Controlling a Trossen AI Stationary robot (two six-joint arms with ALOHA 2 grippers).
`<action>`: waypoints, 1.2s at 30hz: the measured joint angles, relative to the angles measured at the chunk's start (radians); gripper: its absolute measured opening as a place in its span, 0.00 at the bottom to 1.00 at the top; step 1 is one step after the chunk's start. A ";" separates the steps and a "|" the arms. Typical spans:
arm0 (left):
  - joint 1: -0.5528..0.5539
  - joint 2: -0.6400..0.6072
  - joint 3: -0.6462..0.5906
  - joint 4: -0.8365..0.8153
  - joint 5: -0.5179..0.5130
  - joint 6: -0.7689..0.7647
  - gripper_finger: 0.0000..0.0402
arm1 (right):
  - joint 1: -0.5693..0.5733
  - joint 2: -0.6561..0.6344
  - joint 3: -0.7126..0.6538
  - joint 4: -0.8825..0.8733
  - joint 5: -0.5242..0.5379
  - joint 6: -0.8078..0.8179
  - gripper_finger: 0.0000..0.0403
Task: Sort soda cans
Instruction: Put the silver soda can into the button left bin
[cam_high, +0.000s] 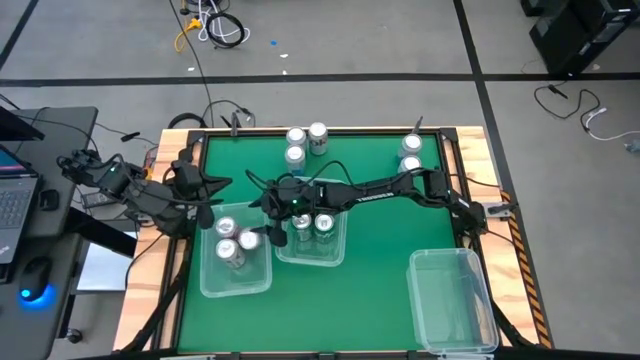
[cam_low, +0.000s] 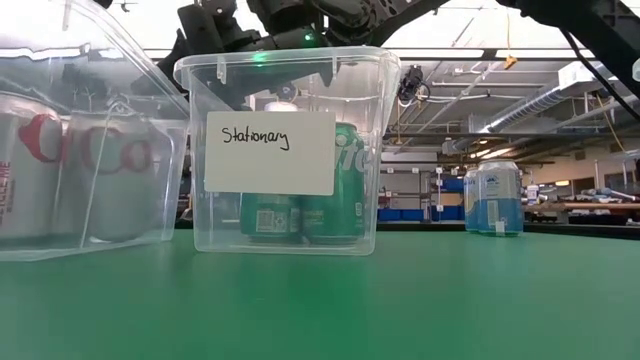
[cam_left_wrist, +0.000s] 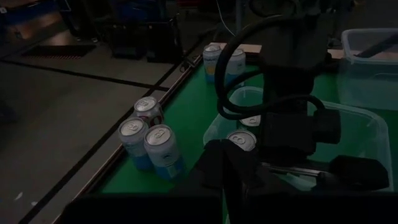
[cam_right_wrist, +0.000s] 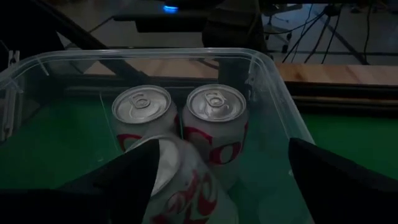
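Observation:
Two white-and-red cans (cam_right_wrist: 211, 118) stand upright in the clear left bin (cam_high: 235, 265). A third can (cam_right_wrist: 180, 183) sits tilted in front of them, between the fingers of my open right gripper (cam_right_wrist: 230, 180), which reaches across the table over this bin (cam_high: 272, 238). Green cans (cam_low: 300, 215) stand in the middle bin (cam_high: 312, 240), which carries a white label. Two blue-and-white cans (cam_high: 300, 142) and a white-and-red one stand at the far edge, with two more (cam_high: 411, 154) to their right. My left gripper (cam_high: 208, 195) waits, shut, near the table's left edge. My right gripper comes from above, slanting down into the left bin. One finger (cam_right_wrist: 124, 177) stands right beside the tilted can's top rim (cam_right_wrist: 155, 155); I cannot tell whether it touches. The other finger (cam_right_wrist: 336, 180) is well apart from the can.
A third clear bin (cam_high: 452, 300) sits at the near right of the green table. A laptop and a mouse lie left of the table (cam_high: 30, 230). Cables run along the floor beyond the far edge. Bare green surface lies between the bins and the far cans.

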 joint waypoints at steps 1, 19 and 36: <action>0.000 0.000 0.000 0.000 0.000 0.000 0.00 | 0.000 0.000 0.000 0.000 0.000 -0.001 0.84; 0.000 0.006 0.000 0.000 0.029 -0.002 0.00 | 0.049 -0.022 0.203 -0.450 -0.103 -0.172 0.43; 0.000 0.196 0.000 0.001 0.273 -0.007 0.00 | 0.047 -0.172 0.177 -0.874 -0.018 -0.329 0.01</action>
